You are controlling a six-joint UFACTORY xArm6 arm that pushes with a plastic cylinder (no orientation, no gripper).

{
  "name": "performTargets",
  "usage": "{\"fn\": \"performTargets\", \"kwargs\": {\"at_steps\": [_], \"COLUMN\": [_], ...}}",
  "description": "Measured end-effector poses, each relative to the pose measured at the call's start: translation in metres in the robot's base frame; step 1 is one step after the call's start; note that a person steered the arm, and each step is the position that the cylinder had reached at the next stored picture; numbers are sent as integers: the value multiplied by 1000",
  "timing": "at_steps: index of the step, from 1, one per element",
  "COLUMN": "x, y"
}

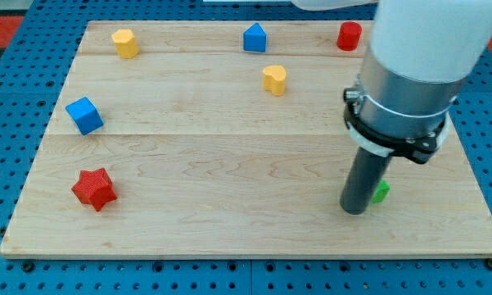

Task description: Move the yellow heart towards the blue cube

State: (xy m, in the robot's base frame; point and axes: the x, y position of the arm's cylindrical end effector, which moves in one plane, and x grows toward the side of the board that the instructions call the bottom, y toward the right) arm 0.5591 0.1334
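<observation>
The yellow heart lies on the wooden board at the upper middle. The blue cube lies at the view's left, well apart from the heart. My tip rests on the board at the lower right, far below and to the right of the heart. It touches or nearly touches a green block, which the rod partly hides.
A yellow block sits at the top left. A blue pointed block sits at the top middle. A red cylinder sits at the top right. A red star lies at the lower left. The arm's body covers the upper right.
</observation>
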Motion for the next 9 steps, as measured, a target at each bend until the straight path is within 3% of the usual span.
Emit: {"fn": "performTargets", "kwargs": {"at_steps": [2, 5, 7, 9], "x": [-25, -206, -218, -250], "y": [-38, -13, -97, -122]}}
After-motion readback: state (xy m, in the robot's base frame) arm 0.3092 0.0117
